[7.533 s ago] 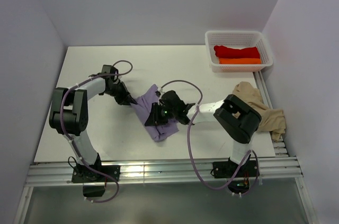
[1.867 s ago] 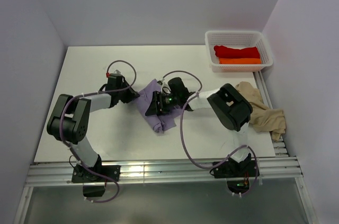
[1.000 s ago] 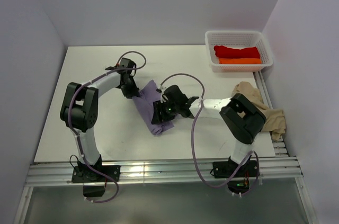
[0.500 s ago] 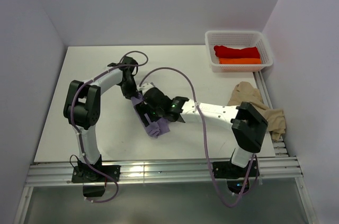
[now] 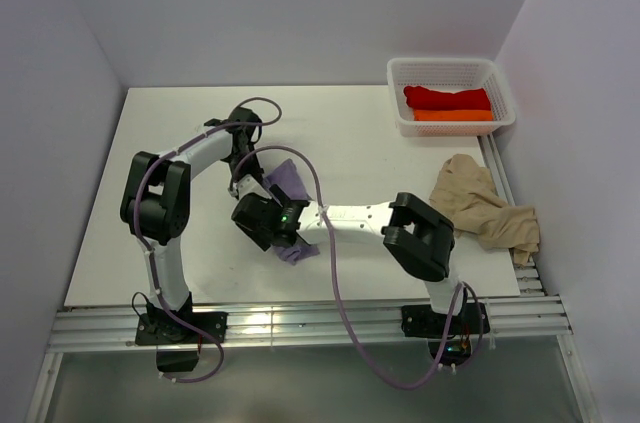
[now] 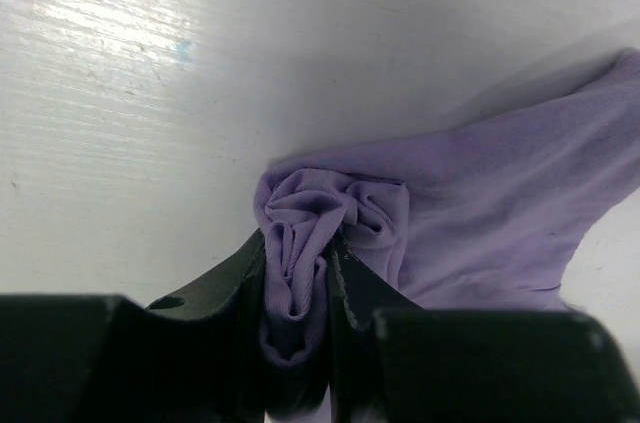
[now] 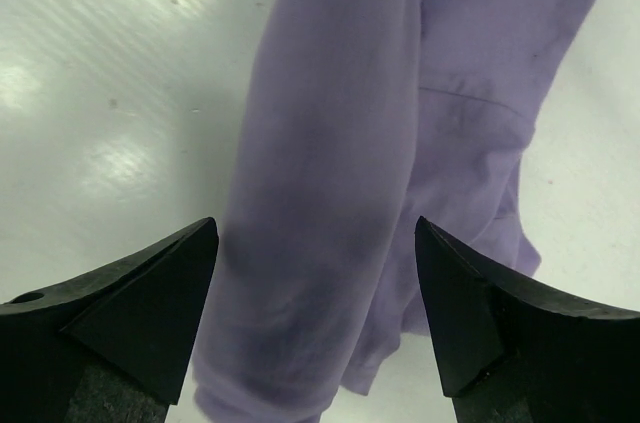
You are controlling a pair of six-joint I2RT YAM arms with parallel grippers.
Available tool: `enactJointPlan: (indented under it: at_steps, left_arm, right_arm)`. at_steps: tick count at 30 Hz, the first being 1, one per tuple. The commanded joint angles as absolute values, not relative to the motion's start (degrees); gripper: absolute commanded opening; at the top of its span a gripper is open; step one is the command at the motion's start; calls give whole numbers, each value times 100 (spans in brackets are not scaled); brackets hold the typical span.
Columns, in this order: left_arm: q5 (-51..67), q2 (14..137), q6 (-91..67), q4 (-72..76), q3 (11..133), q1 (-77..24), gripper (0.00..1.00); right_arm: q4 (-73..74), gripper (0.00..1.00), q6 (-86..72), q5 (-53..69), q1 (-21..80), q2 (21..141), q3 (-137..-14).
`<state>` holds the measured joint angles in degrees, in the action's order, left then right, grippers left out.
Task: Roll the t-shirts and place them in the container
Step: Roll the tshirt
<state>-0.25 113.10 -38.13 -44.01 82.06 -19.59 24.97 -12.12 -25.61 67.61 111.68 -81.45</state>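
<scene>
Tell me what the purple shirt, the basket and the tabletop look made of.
Lavender t-shirt: soft matte knit cloth, likely cotton jersey; it bunches in fine ribs where the left tool pinches it. Basket: white plastic by the look, moulded open mesh walls. Table: hard white board, slightly glossy, glare and faint scratches; core unclear.

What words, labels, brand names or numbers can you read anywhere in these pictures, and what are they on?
None: no readable text shows in any view.
The lavender t-shirt, the beige t-shirt, the red t-shirt, the orange t-shirt and the white mesh basket show no print, label or number.
</scene>
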Motion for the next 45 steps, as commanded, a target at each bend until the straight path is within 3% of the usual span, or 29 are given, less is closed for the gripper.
enactJointPlan:
  at_steps: [1, 18, 24, 27, 31, 32, 34, 41, 45]
  left_arm:
    - [228, 11206, -3744, -4544, 8279, -1995, 23]
    - [369, 11004, -3911, -4395, 7963, -2021, 22]
    - [413, 10864, -3920, -4307, 7743, -2039, 22]
    - [457, 10863, -3911, -4263, 7682, -2039, 22]
    - [501, 10881, -3885, -4271, 7717, -2039, 22]
    - [510, 10872, -3885, -4263, 7717, -2039, 23]
    - [501, 10872, -3867, -4263, 7734, -2039, 25]
    - [501, 10495, -3946, -4017, 7629, -2013, 62]
    - [624, 10047, -4069, -3779, 7497, -1916, 74]
  right_arm:
    - [2347, 86, -1116, -3357, 6847, 11241, -8455]
    - [1767, 85, -1046, -4007, 7137, 12005, -8736]
    - [1863, 76, -1186, -4631, 7128, 12322, -8833]
    - [1819, 65, -1230, -4885, 7137, 12366, -8780]
    - [1688, 26, -1248, -4975, 7128, 12253, -8631]
    - [1583, 11, -1239, -4940, 7137, 12200, -8579]
    - [1477, 1, -1248, -4704, 7128, 12042, -8421]
    - [898, 0, -1738, -2879, 6891, 11409, -7753]
    - [361, 0, -2205, -1909, 6531, 10890, -6962]
